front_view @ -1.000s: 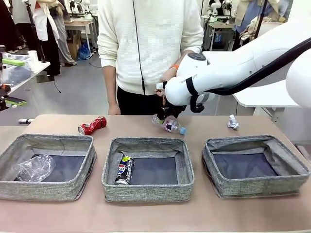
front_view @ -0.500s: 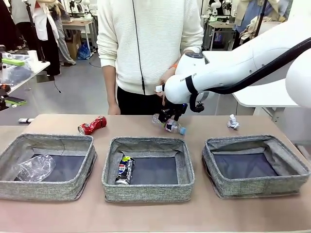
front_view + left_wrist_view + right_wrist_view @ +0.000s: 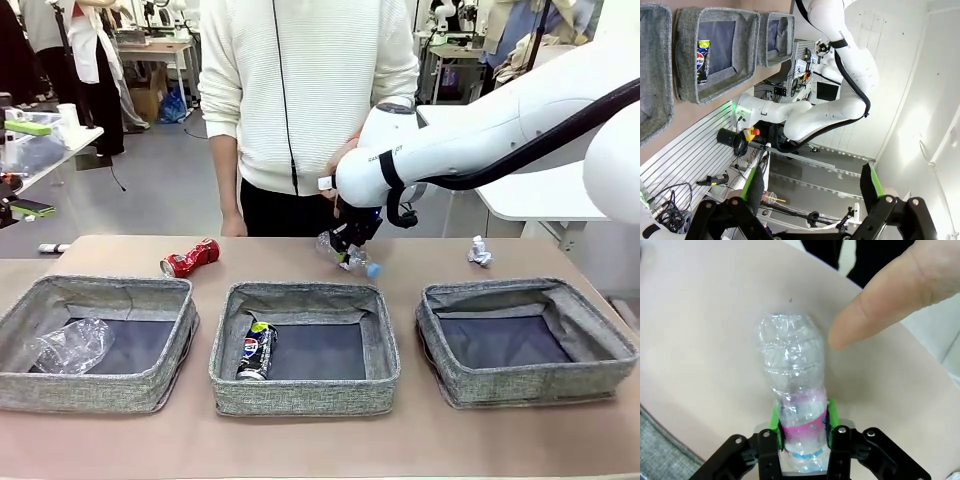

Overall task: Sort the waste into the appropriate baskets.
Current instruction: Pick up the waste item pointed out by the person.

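Your front view is bright and evenly lit, with soft shadows beside the baskets (image 3: 300,293). The left wrist view bows at its edges and glares white at right. The right wrist view shows the bottle (image 3: 790,367) sharp and the person's finger (image 3: 890,295) blurred.

Off-task items I count from my station:
- tan tabletop (image 3: 300,440)
- person in a white knit sweater (image 3: 300,90), standing at the table's far edge
- marker (image 3: 50,248), lying just off the far-left corner
- white cup (image 3: 68,115), on the left side bench (image 3: 70,146)
- white table (image 3: 540,205), far right
- ribbed aluminium panel (image 3: 695,150), with loose cables (image 3: 667,212) beside it
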`<state>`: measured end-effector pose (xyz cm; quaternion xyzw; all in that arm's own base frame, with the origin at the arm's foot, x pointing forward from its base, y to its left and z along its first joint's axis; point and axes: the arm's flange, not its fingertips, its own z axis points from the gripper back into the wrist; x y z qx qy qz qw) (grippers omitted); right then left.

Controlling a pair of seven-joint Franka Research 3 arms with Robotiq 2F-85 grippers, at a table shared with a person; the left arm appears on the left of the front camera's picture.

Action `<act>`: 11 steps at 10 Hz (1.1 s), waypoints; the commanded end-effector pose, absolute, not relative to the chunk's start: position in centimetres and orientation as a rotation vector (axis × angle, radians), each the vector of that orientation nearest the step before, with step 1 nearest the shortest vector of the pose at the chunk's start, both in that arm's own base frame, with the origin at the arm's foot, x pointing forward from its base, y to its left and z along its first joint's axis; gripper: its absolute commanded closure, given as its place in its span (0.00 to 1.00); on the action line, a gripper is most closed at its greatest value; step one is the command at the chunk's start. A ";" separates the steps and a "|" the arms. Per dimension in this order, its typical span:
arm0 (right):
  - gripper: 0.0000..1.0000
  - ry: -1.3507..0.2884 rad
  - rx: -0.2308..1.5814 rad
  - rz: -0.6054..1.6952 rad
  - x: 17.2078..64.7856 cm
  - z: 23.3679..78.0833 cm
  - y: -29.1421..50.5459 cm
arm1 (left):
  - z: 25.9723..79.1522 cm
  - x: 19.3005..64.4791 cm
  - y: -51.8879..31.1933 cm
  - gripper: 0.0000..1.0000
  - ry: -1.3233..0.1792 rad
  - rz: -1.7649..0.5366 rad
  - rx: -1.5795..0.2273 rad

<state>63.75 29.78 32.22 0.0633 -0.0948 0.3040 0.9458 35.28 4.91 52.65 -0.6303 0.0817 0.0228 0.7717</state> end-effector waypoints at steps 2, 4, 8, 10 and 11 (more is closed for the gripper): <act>0.97 -0.184 0.103 0.605 64.2 31.9 30.0 | 52.9 35.2 5.0 0.00 0.168 0.032 -1.386; 0.97 -0.123 0.095 0.634 64.0 32.6 29.0 | 52.9 35.2 5.0 0.00 0.168 0.032 -1.386; 0.97 -0.054 0.117 0.385 60.5 40.9 18.4 | 52.9 35.2 5.0 0.00 0.168 0.032 -1.386; 0.97 0.001 0.464 0.195 52.7 46.3 14.9 | 52.9 35.2 5.0 0.00 0.168 0.032 -1.386; 0.97 0.049 0.562 0.169 47.3 48.1 15.2 | 52.9 35.2 5.0 0.00 0.168 0.032 -1.386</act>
